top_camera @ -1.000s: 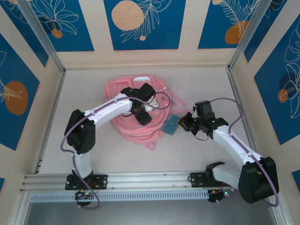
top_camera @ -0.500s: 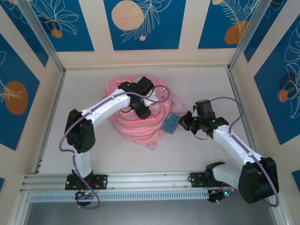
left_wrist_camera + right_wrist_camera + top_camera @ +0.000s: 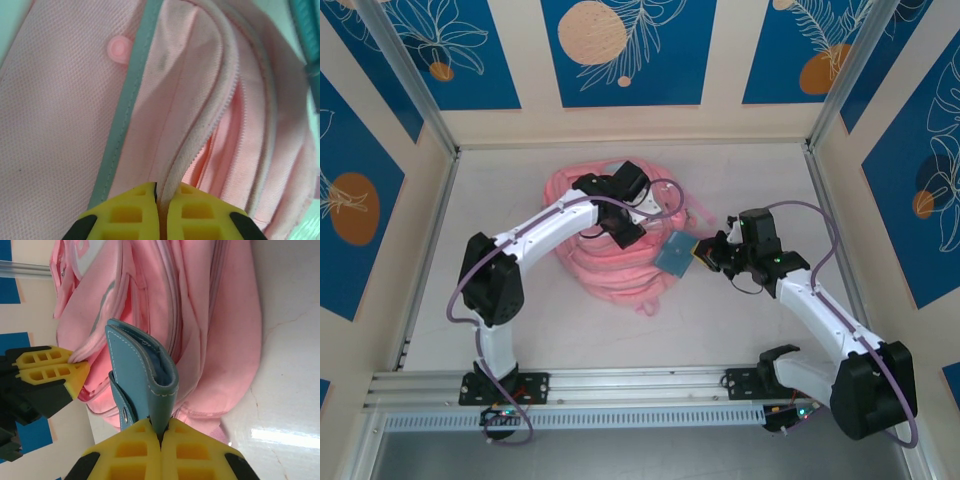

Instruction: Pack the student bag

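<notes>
You're clamping with both grippers: bag edge on the left, case on the right.
Your left gripper (image 3: 161, 194) is pinching shut on the zipper-trimmed opening edge of the student bag (image 3: 605, 270), which is lying crumpled on the table (image 3: 740, 330) left of centre. Your right gripper (image 3: 161, 429) is squeezing the teal case (image 3: 142, 372) by one edge, holding it at the bag's right side.

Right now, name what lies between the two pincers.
Right wrist view: the teal case held by the right pincer and a fold of the student bag pinched by the left pincer.
</notes>
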Controlling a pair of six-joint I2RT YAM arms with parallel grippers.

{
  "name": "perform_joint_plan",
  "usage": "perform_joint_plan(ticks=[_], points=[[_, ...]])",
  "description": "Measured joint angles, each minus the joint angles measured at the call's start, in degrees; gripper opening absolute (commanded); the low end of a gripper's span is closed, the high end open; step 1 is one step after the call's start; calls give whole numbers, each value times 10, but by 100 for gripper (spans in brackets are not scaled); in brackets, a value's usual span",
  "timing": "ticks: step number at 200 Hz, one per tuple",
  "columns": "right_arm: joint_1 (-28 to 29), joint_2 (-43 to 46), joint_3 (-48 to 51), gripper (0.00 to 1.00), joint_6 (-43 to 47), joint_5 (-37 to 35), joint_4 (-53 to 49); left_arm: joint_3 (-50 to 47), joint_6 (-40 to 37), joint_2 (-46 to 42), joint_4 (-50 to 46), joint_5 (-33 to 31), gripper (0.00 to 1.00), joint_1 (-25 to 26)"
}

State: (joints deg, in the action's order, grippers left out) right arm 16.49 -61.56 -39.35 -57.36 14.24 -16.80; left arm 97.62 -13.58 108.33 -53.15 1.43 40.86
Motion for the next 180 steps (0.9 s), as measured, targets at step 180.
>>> perform_joint_plan(ticks=[180], points=[[11, -105, -65, 0, -86, 27, 63, -3, 121, -20, 103, 50, 4, 21]])
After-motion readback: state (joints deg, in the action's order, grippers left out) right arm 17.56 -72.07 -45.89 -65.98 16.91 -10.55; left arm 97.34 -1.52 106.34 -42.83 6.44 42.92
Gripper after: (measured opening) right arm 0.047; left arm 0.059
